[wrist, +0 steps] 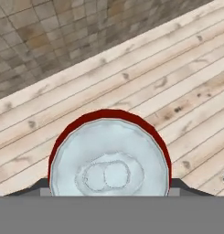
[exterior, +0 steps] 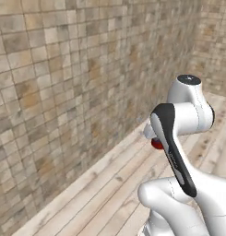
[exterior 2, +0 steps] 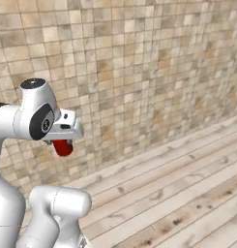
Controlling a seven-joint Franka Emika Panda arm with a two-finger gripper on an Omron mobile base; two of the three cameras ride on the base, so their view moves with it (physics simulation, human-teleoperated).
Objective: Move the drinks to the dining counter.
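The red can (wrist: 109, 155) sat between the fingers of the gripper (exterior 2: 63, 145), held well above the floor. In the hand view its round silver lid, with a pressed oval tab shape near the middle, faced the camera, and a thin ring of glossy dark red wall showed around the rim. Dark finger parts flanked the can low on either side, so the jaws stood fairly wide, pinched on its body. In the right base view the can (exterior 2: 63, 147) hung below the white hand as a short red cylinder, tilted a little off upright. In the left base view only a small red patch of it (exterior: 157, 144) peeked out behind the forearm, whose smooth white shell carried a long black strip.

The wall (exterior 2: 139, 72) ahead was covered in small square tiles in mottled beige, tan and grey, with a matte, stony look. The floor (exterior 2: 178, 193) was made of long pale wooden planks with darker knots and grain streaks. A lighter plank-like strip ran along the foot of the wall where the two met. The can hung in front of the tiling; how close could not be told. The floor lay open to the robot's right and beneath the can, with bare planks running toward a far corner in the left base view.
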